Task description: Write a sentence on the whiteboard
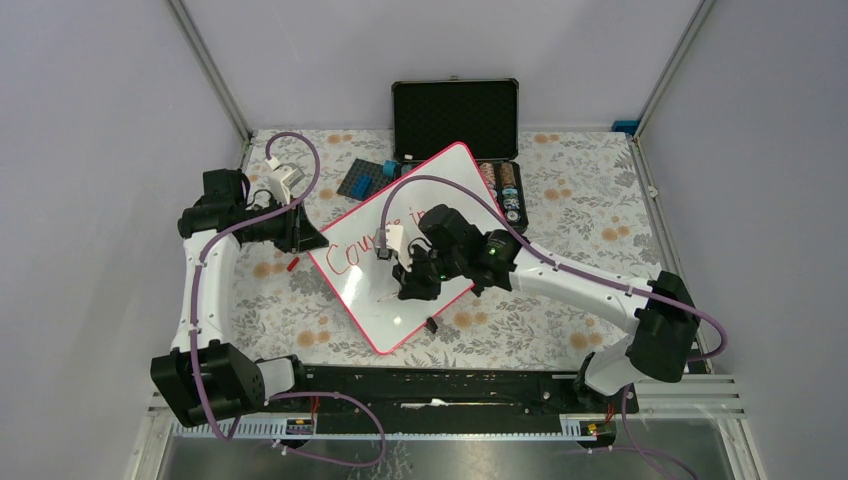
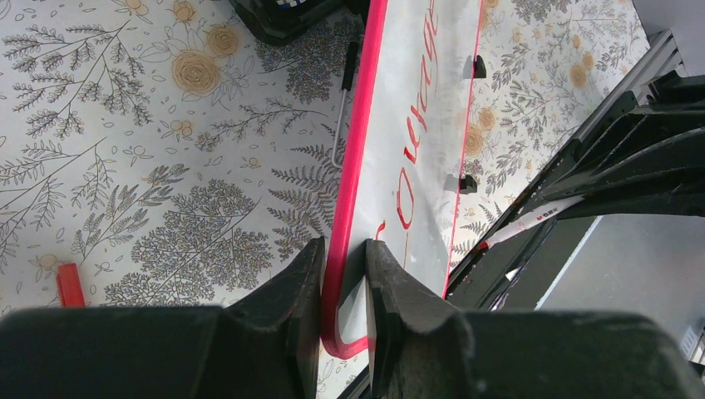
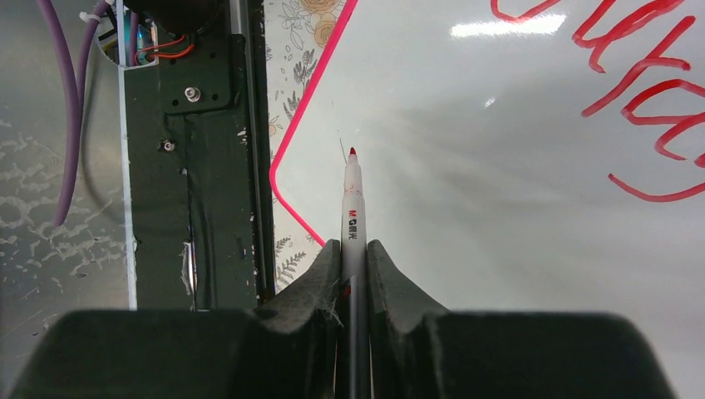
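Where the whiteboard (image 1: pixel 357 287) ends, a black case (image 1: pixel 455 110) stands open.

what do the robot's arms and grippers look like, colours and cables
The left arm and right arm have white links with bulky black joints. A purple cable loops along each. The left gripper and right gripper are black, with wedge-shaped fingers.

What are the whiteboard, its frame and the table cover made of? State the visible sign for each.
The whiteboard: likely glossy coated board, since it mirrors a light. Its pink-red frame looks like smooth plastic. The table cover: matte floral-printed sheet, cloth or vinyl, cannot tell.
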### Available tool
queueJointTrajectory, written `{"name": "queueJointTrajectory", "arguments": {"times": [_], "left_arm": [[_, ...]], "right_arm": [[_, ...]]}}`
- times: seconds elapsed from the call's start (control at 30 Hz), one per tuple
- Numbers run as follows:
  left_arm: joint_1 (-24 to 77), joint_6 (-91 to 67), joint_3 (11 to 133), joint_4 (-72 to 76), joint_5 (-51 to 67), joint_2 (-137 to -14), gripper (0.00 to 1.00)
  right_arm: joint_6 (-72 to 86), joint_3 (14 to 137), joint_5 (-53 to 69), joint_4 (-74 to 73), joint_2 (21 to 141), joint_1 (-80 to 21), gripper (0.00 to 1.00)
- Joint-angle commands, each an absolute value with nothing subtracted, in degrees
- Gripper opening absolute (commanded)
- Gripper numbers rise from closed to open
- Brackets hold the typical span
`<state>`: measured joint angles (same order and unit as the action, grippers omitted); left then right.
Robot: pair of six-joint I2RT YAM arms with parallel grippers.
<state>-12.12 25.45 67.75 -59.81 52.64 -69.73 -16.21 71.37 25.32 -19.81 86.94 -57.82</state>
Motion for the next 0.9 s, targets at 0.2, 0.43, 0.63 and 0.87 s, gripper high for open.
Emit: {"name": "queueJointTrajectory", "arguments": {"times": [0.2, 0.43, 0.63, 0.87], "left_arm": [[-12.03, 25.93, 66.59, -57.32, 51.99, -68.92, 0.04], [-12.03, 25.86, 66.52, -57.38, 51.79, -68.73, 0.03], [-12.04, 25.92, 66.57, -57.36, 51.69, -68.91, 0.03], [-12.02, 25.90, 66.53, -57.37, 51.60, -69.08, 0.02]], "right_arm": [[-17.47, 72.87, 21.95, -16.66, 86.10, -59.50, 0.00], [-17.53, 72.26, 19.99, -14.87, 87.20, -59.86, 0.00], [-18.32, 72.42, 19.69, -14.85, 88.36, -59.86, 0.00], [-19.56, 71.59, 19.12, -14.72, 89.36, -59.89, 0.00]]}}
